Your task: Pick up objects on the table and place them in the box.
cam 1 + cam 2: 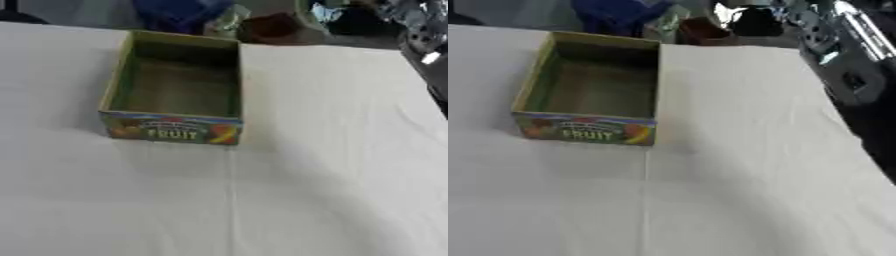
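I look down on a table (332, 190) covered with a white cloth, which fills nearly the whole view. On it, left of centre and toward the far side, stands an open cardboard box (172, 89). Its inner walls are green and I see nothing lying on its floor. The near outer wall carries a bright printed panel with pictures of fruit and the word FRUIT in pale letters.

I can make out no loose objects on the cloth around the box.

My right arm (850, 65) enters from the upper right corner, best seen in the right eye view: black with silver, shiny parts, blurred, raised over the table's right edge, well apart from the box. I cannot make out its hand, so I cannot tell whether its fingers are spread, pressed together or pinching anything. My left hand shows in neither view.

Beyond the far edge of the table sit a blue shape (179, 14) and, just to its right, a dark reddish-brown shape (271, 27), both too blurred to name.
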